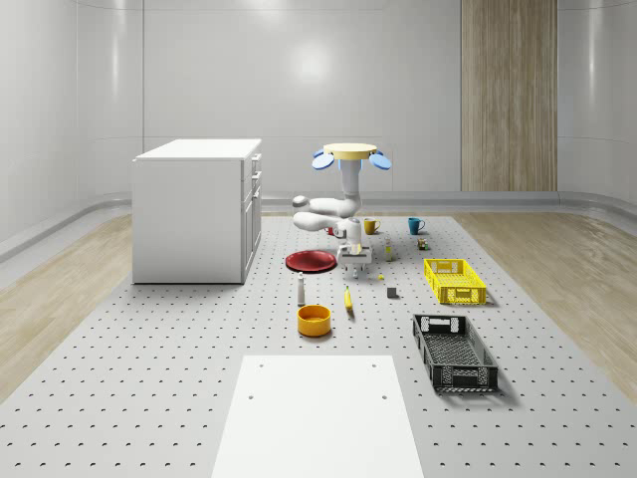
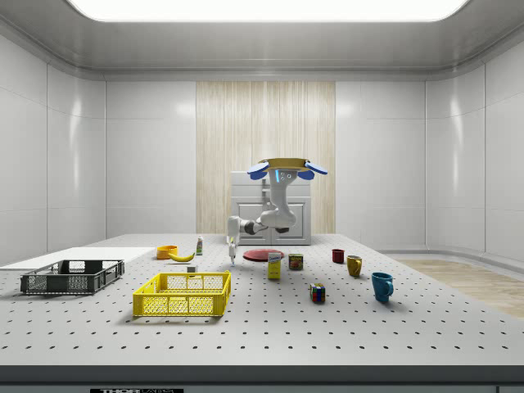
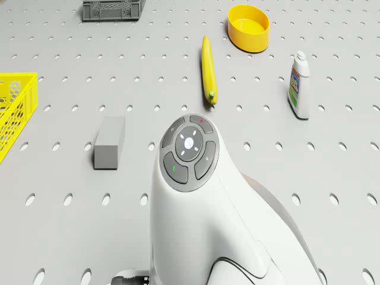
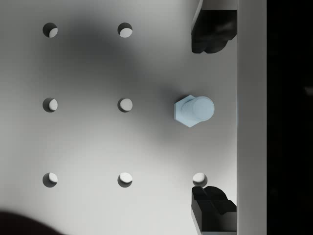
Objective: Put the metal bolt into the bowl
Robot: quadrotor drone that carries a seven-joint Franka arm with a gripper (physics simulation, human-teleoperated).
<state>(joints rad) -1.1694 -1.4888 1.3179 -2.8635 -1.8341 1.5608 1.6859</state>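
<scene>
Directly under the wrist camera, the metal bolt [image 4: 193, 110] lies on the perforated table [image 4: 88, 142], a pale blue hexagonal head with its stub shank pointing up toward the lens. It sits between the two dark fingertips [image 4: 211, 34] of the gripper [image 4: 210, 117], touching neither; the jaws stand wide apart with the bolt roughly midway along the line joining them.

Whole-scene view: the gripper [image 1: 354, 261] hangs low over the table [image 1: 149, 378], just beside the red plate [image 1: 311, 261], which lies on the view's left of it. The drone [image 1: 351, 154] hovers above this spot, its white arm [image 1: 333, 209] folded down beneath the yellow body.

The bowl [image 1: 314, 319], orange-yellow, stands nearer the camera than the gripper and well apart from it. Between them are a small white bottle [image 1: 301, 290] and a banana [image 1: 348, 300]. In the drone view the bottle [image 3: 298, 86] carries a coloured label whose writing cannot be read.

Farther out lie a grey block [image 1: 392, 293], a yellow crate [image 1: 454, 280], a black crate [image 1: 454, 352], two mugs [image 1: 415, 226] and a white cabinet [image 1: 196, 209].
</scene>
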